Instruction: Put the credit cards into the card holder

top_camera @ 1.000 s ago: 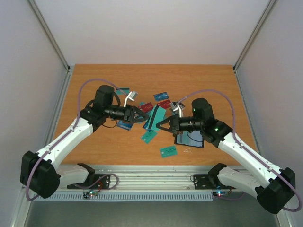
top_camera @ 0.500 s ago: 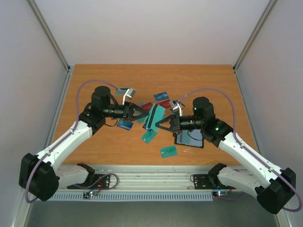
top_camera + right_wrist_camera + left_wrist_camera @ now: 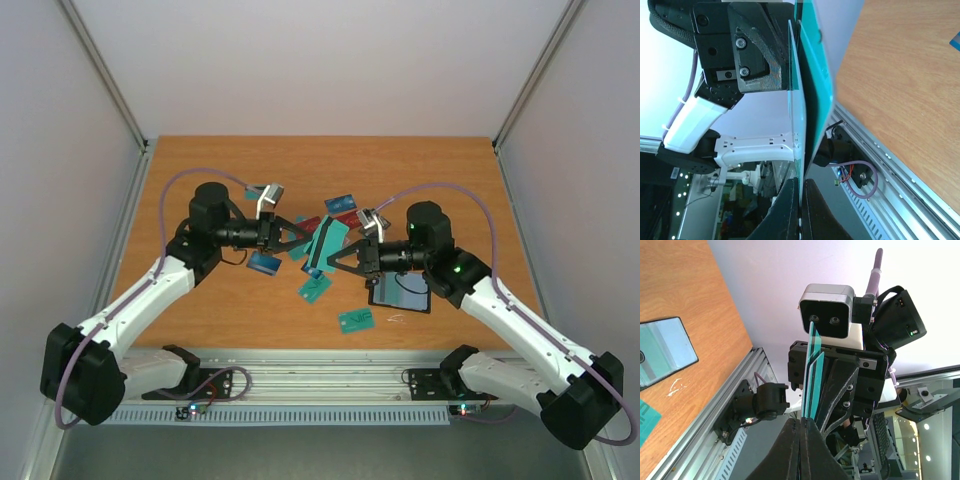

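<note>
Teal credit cards (image 3: 326, 243) hang over the table (image 3: 200, 170), pinched by the right gripper (image 3: 336, 262) and by the left gripper (image 3: 303, 236), which stood open a second ago; the card holder (image 3: 402, 293) lies open under the right arm, near loose cards (image 3: 315, 290).

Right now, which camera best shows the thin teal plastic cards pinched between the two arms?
The top external view: the teal cards show their broad face there. The left wrist view catches them only edge-on, as thin slivers, and the right wrist view close up at a slant.
</note>
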You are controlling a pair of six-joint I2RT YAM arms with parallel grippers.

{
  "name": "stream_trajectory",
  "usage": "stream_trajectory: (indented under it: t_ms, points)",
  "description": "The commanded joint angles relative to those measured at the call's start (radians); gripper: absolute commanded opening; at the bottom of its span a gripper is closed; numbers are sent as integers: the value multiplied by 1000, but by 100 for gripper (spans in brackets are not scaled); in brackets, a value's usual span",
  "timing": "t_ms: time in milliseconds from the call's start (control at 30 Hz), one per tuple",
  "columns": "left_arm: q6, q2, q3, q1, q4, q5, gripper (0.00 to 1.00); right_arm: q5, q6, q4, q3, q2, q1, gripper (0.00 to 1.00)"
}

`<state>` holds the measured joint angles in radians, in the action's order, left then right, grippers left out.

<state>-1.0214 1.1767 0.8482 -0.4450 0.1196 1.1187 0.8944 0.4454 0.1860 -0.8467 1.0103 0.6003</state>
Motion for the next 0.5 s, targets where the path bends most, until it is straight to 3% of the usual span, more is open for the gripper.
stream_trajectory:
  t_ms: [0,133,333,467]
  points:
    - [-23,-22,-3,-4,71,16,0,1,-3,-26,-40,27,-5,1]
    - [-29,-18,5,-2,54,1,0,5,-8,-18,-43,36,-14,4]
    - [84,-32,66,30,-197,-114,0,18,-15,6,-35,32,-31,8]
    - [120,-40,89,58,-256,-182,0,24,-7,0,-16,36,-34,10]
